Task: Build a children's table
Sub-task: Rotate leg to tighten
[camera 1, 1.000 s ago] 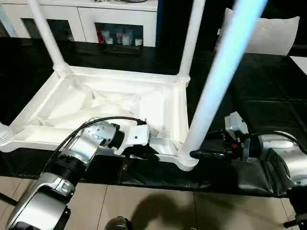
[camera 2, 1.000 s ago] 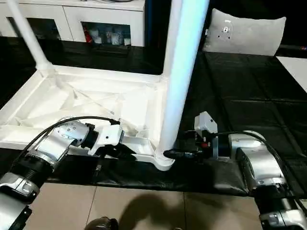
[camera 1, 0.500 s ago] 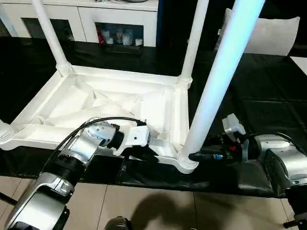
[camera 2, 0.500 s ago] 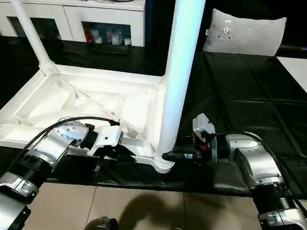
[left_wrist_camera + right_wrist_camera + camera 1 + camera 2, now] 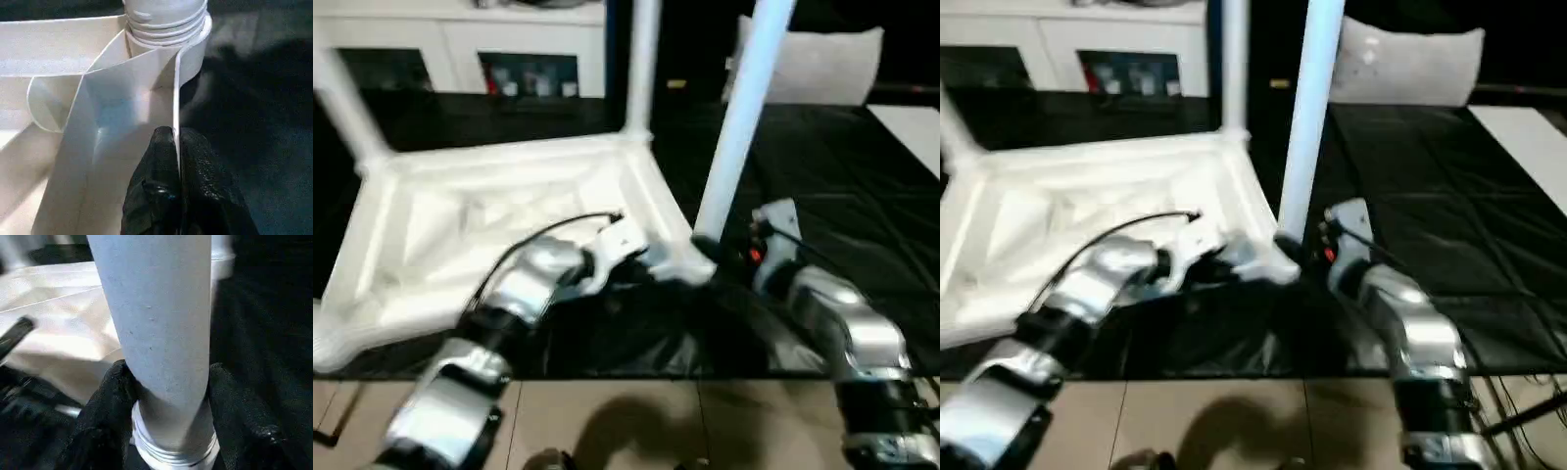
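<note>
On the black-covered work table [image 5: 862,186] the children's table top [image 5: 499,211] lies upside down, ribbed underside up, w/ legs standing up from its corner sockets. Near-right corner is where the action is: the near-right leg [image 5: 736,117] rises out of the corner socket [image 5: 168,29], threaded collar just showing at the socket mouth.

Left gripper [image 5: 177,147] is pinched shut on the top's thin near rim, one finger each side of the edge wall, just left of that socket. Right gripper [image 5: 166,382] sits at the leg's base, black fingers [image 5: 105,396] hugging the tube either side just above the collar, approx half open and filled by the tube.

Handling, my read: hollow plastic, so light and stiff, but smooth and tapered, prob slippery under the pads. Taking the leg low, near the collar, looks right; higher up the long tube would lever and wobble. Rim wall is thin, may flex if squeezed or pulled hard, so it's a steadying hold only. Top is light enough to skid on the cloth if the leg gets twisted w/o that brace.

Far back: a white cabinet [image 5: 460,59] and a pale cushion [image 5: 822,64].
</note>
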{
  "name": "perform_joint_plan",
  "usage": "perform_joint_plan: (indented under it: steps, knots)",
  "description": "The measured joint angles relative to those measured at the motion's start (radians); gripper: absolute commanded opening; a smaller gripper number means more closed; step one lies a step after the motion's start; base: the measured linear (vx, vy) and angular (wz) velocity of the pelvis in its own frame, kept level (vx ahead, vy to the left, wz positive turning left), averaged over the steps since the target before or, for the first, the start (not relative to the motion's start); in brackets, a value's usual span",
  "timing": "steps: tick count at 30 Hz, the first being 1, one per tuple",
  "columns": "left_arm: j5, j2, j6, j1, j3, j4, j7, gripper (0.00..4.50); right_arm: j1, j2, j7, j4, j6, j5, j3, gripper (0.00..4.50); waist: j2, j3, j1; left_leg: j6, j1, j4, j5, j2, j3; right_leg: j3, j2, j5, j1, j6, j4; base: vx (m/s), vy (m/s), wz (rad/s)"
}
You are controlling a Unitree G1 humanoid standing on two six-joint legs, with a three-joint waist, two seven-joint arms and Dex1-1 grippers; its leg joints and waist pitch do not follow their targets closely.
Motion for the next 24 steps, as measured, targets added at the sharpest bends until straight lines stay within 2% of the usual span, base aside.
perform_joint_plan:
  steps: [3, 4, 6, 13, 15, 18, 19, 20, 22, 24]
  knots:
    - [0.005, -0.034, 0.022, -0.007, 0.010, 0.005, 0.070, 0.00, -0.010, 0.049, -0.105, 0.003, -0.028, -0.034, -0.005, 1.91, 0.002, -0.001, -0.002, 0.000, 0.000, -0.003, 0.000, -0.001, 0.000, 0.000, 0.000, 0.004, -0.001, 0.002, 0.000, 0.000, 0.000, 0.00]
    - [0.008, -0.045, 0.022, -0.007, 0.017, 0.005, 0.089, 0.00, -0.008, 0.064, -0.135, 0.006, -0.051, -0.040, -0.008, 2.46, 0.002, -0.001, 0.000, 0.000, 0.000, -0.005, 0.000, -0.001, 0.000, 0.000, 0.000, 0.006, -0.001, 0.003, 0.000, 0.000, 0.000, 0.00]
    - [0.012, -0.057, 0.021, -0.007, 0.018, 0.005, 0.107, 0.00, -0.004, 0.084, -0.168, 0.008, -0.074, -0.044, -0.015, 2.46, 0.003, -0.002, 0.002, 0.000, -0.001, -0.008, 0.000, -0.001, 0.000, 0.000, 0.000, 0.004, -0.002, 0.006, -0.001, 0.000, 0.000, 0.00]
    - [0.014, -0.065, 0.015, -0.007, 0.017, 0.002, 0.114, 0.00, 0.014, 0.091, -0.155, -0.007, -0.091, -0.031, -0.025, 3.20, 0.008, -0.003, 0.015, 0.000, -0.001, -0.011, 0.000, -0.001, 0.000, -0.001, 0.000, 0.003, -0.003, 0.008, -0.002, 0.000, 0.000, 0.00]
    - [0.016, -0.063, 0.000, -0.004, 0.015, 0.002, 0.107, 0.00, 0.018, 0.066, -0.122, -0.009, -0.090, -0.024, -0.025, 3.37, 0.008, -0.003, 0.017, 0.000, -0.001, -0.011, 0.000, -0.001, 0.000, -0.001, 0.000, 0.003, -0.003, 0.008, -0.002, 0.000, 0.000, 0.00]
    - [0.016, -0.046, -0.039, 0.008, 0.005, -0.007, 0.074, 0.00, 0.024, -0.023, -0.002, -0.009, -0.093, -0.016, -0.003, 3.56, 0.008, -0.002, 0.023, 0.000, -0.001, -0.011, 0.000, 0.000, 0.000, -0.001, 0.000, 0.003, -0.003, 0.008, -0.002, 0.000, 0.000, 0.00]
    - [0.016, -0.038, -0.051, 0.011, 0.004, -0.008, 0.061, 0.00, 0.024, -0.043, 0.034, -0.007, -0.097, -0.014, 0.003, 3.80, 0.008, -0.002, 0.023, 0.000, -0.001, -0.011, 0.000, 0.000, 0.000, -0.002, 0.001, 0.003, -0.003, 0.008, -0.002, 0.000, 0.000, 0.00]
    - [0.012, -0.025, -0.064, 0.018, 0.002, -0.015, 0.041, 0.00, 0.025, -0.073, 0.073, -0.002, -0.107, -0.009, 0.010, 3.80, 0.009, -0.002, 0.024, 0.000, -0.001, -0.012, 0.000, 0.000, 0.000, -0.002, 0.001, 0.003, -0.004, 0.008, -0.002, 0.000, 0.000, 0.00]
    - [0.005, 0.010, -0.111, 0.038, -0.003, -0.029, -0.012, 0.00, 0.028, -0.132, 0.171, -0.001, -0.140, 0.005, 0.028, 4.07, 0.010, -0.003, 0.028, 0.000, -0.001, -0.012, 0.000, 0.001, 0.000, -0.002, 0.002, 0.003, -0.004, 0.008, -0.001, 0.000, 0.000, 0.00]
    - [-0.002, 0.032, -0.141, 0.047, -0.007, -0.034, -0.063, 0.00, 0.027, -0.164, 0.234, 0.001, -0.172, 0.010, 0.043, 4.07, 0.010, -0.003, 0.030, 0.000, -0.001, -0.011, 0.000, 0.002, 0.000, -0.002, 0.002, 0.003, -0.004, 0.008, -0.001, 0.000, 0.000, 0.00]
